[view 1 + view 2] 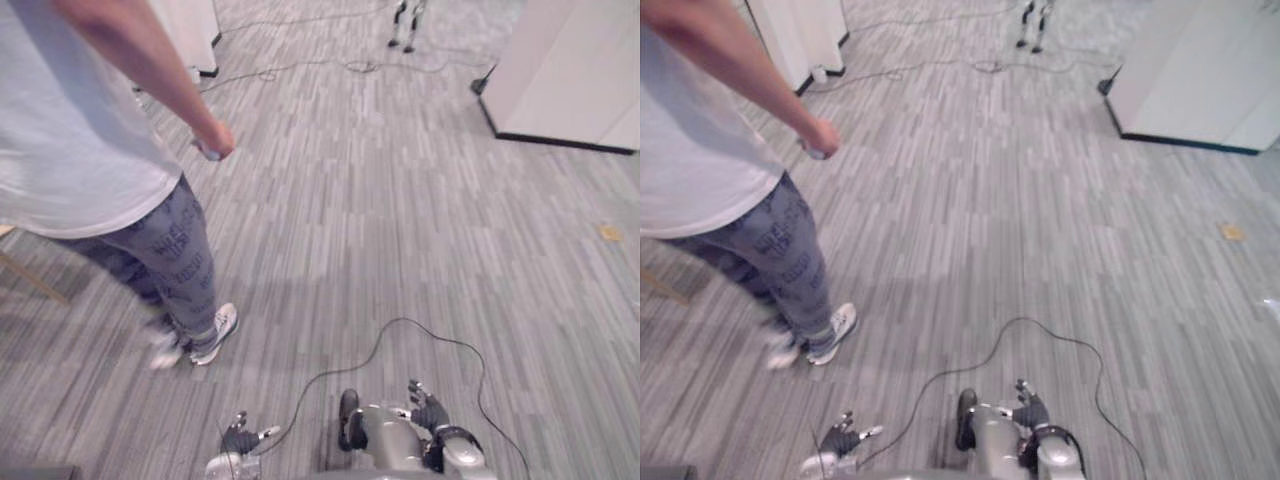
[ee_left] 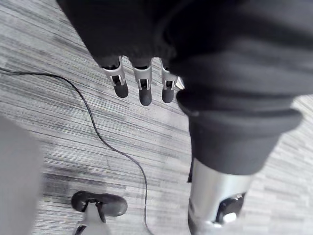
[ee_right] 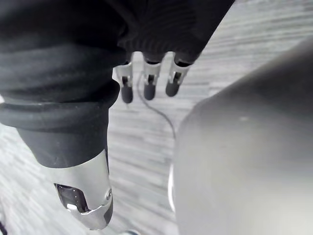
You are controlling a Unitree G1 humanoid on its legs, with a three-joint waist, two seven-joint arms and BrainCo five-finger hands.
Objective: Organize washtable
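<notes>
Cannot tell where the washtable lies relative to either hand, nor what stands on it; saw grey floor (image 1: 400,220) ahead of both. Cannot yet judge weight, stiffness or slip of its things; would guess, as an assumption only, small wash items, light and possibly smooth, best taken round the middle rather than by an end; to be checked once in sight.

Found left hand (image 1: 240,438) hanging low at the side, pointed down at the floor; read its fingers (image 2: 143,85) as straight and slack, fully open, clasping nothing. Found right hand (image 1: 428,412) in the same low pose on the other side; read its fingers (image 3: 150,81) likewise straight, relaxed, holding nothing.

Noted a person (image 1: 80,150) standing ahead of the left hand and further out to its left, well apart from it; arm stretched forward, person's hand (image 1: 215,138) closed on a small pale object (image 1: 207,152), too small to name. Noted a white cabinet (image 1: 570,70) far ahead of the right hand, off to its right.
</notes>
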